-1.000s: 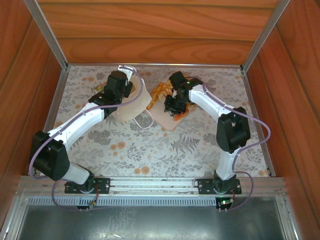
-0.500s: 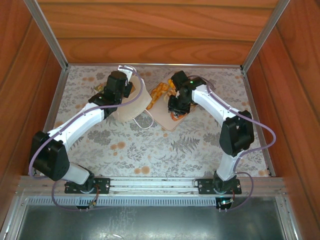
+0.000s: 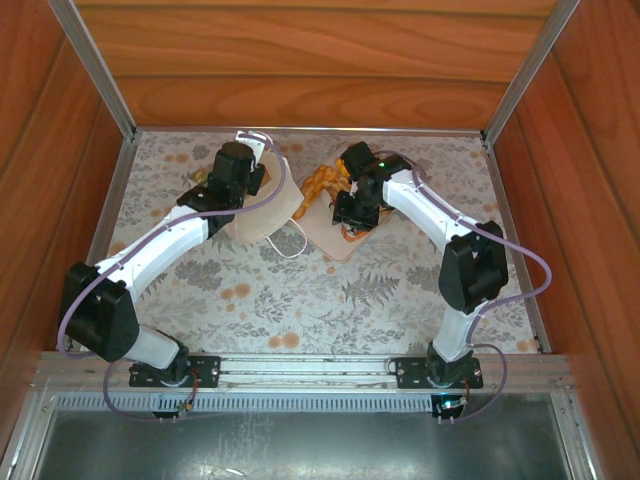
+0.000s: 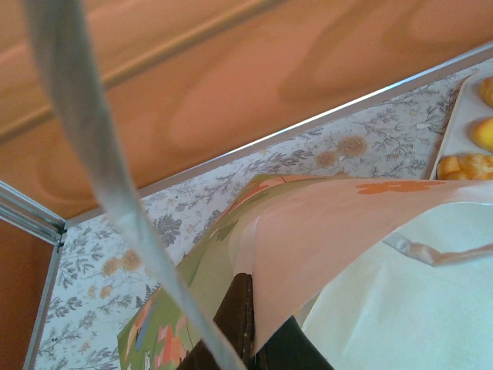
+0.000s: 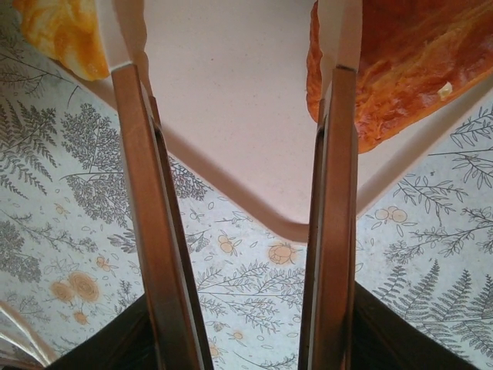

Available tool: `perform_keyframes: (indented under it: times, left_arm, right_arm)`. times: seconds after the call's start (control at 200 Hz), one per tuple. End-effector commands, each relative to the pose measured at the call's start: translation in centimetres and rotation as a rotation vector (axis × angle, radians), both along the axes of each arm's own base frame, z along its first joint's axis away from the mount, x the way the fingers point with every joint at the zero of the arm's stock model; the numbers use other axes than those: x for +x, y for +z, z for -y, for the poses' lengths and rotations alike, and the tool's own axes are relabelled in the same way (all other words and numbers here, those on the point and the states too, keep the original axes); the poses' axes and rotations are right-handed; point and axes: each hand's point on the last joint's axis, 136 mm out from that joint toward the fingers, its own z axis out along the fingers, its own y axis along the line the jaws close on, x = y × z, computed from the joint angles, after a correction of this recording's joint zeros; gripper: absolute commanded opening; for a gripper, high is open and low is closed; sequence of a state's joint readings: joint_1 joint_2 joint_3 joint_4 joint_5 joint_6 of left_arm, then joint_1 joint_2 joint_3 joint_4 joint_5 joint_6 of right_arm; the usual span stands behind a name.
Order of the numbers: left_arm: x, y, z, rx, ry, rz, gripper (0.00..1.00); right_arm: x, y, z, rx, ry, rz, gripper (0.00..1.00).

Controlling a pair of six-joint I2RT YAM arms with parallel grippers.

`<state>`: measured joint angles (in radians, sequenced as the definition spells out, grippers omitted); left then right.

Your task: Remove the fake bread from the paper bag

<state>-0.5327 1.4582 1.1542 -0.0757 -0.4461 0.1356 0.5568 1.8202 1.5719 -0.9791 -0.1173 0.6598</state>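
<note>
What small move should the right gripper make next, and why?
Probably lift the right gripper straight up off the pink tray: its jaws stand apart, empty, with a brown pastry lying beside one finger, so the drop looks finished.

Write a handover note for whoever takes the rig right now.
Left gripper: shut on the wall of the paper bag, which sits left of the tray.
Right gripper: open, empty, over the pink tray, beside a brown pastry.
Done: several fake bread pieces lie on the tray.
To do: the bag's inside is hidden; check it for more bread.
</note>
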Motion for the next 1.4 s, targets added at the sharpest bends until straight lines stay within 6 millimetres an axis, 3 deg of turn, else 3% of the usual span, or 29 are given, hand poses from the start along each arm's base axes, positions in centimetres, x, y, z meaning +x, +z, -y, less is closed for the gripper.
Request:
perform_keyframes:
  times: [0.0,0.11,0.4,0.42,0.49,0.78,0.89,1.115,1.314,1.339,1.394]
  left_arm:
    - [-0.3,1.4,0.3,-0.020,-0.008,0.038,0.00]
    - [-0.4,1.6,0.4,-0.019,-0.013,0.042,0.00]
    - [-0.2,1.1,0.3,0.005,-0.011,0.034,0.00]
    - [-0.2,1.0,0.3,0.006,-0.013,0.033,0.00]
    - [-0.2,0.8,0.3,0.018,-0.015,0.029,0.00]
    - [0.2,0.8,0.6,0.020,-0.020,0.029,0.00]
    - [0.4,0.6,0.4,0.018,0.002,0.028,0.00]
    - [0.9,0.0,0.7,0.001,0.012,0.015,0.00]
    - [0.7,0.0,1.2,-0.019,0.006,0.011,0.00]
    - [0.7,0.0,1.4,-0.020,0.003,0.012,0.00]
    - [0.7,0.0,1.4,-0.027,0.005,0.011,0.00]
  right_arm:
    - [-0.5,1.9,-0.4,0.035,0.023,0.029,0.51]
    - [-0.5,2.7,-0.3,0.040,0.027,0.045,0.44]
    - [-1.8,5.4,1.0,0.037,0.030,0.093,0.41]
    - [-2.2,6.5,1.2,0.052,0.031,0.117,0.40]
    - [-2.9,7.3,1.3,0.080,0.042,0.127,0.38]
    - [-7.4,13.5,-3.5,0.327,0.220,0.268,0.36]
    - [-8.9,14.8,-5.6,0.395,0.279,0.288,0.36]
    - [-9.2,13.5,-9.3,0.417,0.337,0.254,0.35]
    - [-7.8,10.9,-12.7,0.412,0.353,0.202,0.34]
    - [-7.2,9.2,-13.4,0.394,0.349,0.173,0.34]
    - [-6.6,8.2,-14.2,0.388,0.343,0.157,0.34]
